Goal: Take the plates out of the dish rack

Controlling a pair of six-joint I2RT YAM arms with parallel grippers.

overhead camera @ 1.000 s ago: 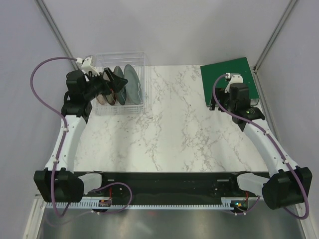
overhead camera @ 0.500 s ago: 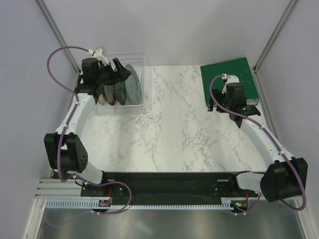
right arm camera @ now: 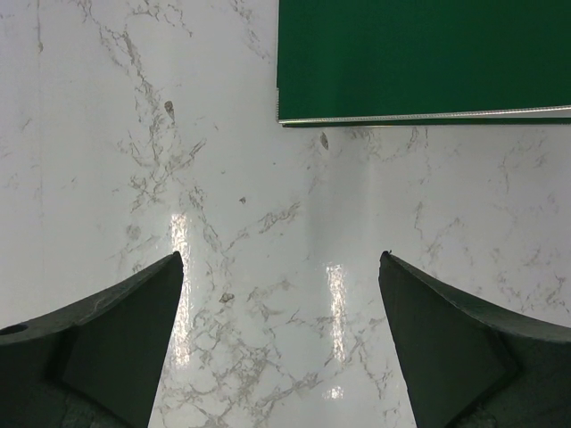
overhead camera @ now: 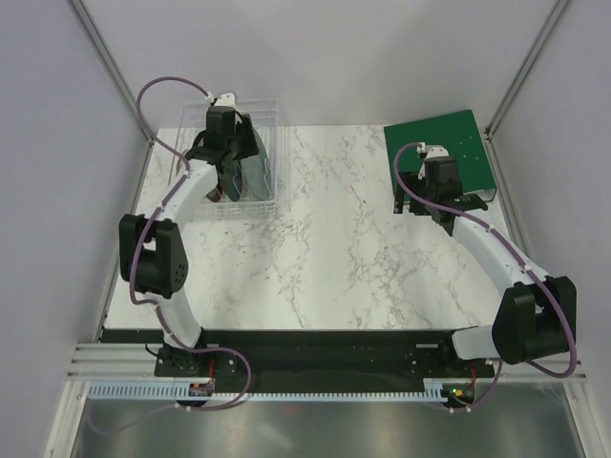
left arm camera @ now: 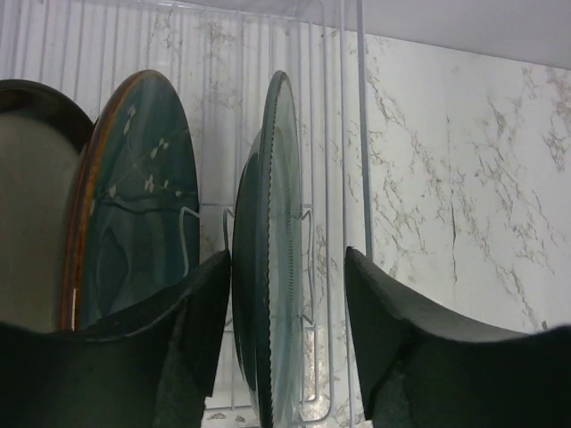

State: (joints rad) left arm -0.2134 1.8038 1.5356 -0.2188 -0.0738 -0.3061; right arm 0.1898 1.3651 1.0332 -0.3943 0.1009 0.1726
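Between the fingers of the left end effector (left arm camera: 287, 259) stands the grey-green plate (left arm camera: 272, 223), upright on edge in the clear dish rack (overhead camera: 263, 110). This end effector is closing: its left finger (left arm camera: 192, 330) lies right against the plate's face, while a gap shows between the plate and the right finger (left arm camera: 401, 348). Just left of that left finger stands a dark plate with a reddish-brown edge (left arm camera: 143, 196), and farther left a dull brown plate with a dark rim (left arm camera: 36, 205), both upright in the same rack. Past the right finger, a clear rack wall and then bare marble desk (left arm camera: 473, 178). The right end effector (right arm camera: 281, 267) is released, fingers spread wide and empty over the desk, with a flat green board (right arm camera: 419, 53) lying ahead of its fingertips.
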